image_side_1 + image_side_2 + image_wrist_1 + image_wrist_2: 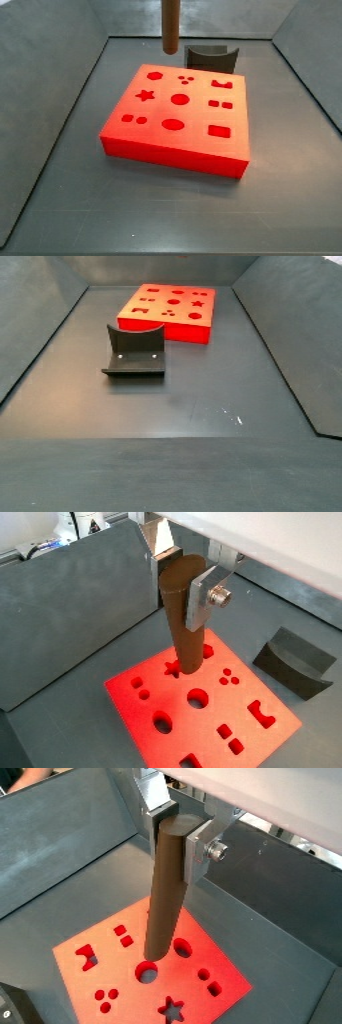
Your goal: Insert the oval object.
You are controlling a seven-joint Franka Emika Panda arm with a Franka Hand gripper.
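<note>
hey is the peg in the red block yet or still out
Out. The claw holds the peg upright above the block; in a side view its tip hangs clear of the holes.

The hand [185,574] is up high with the peg [183,617] clamped between its plates, hanging over the red block [201,702], and in a side view the peg [171,27] tip has clear air under it. The holder [211,58] stands just behind the block [181,110]. Grey walls [60,100] box in the tabletop [187,406], which is wide open in front of the block.
</note>
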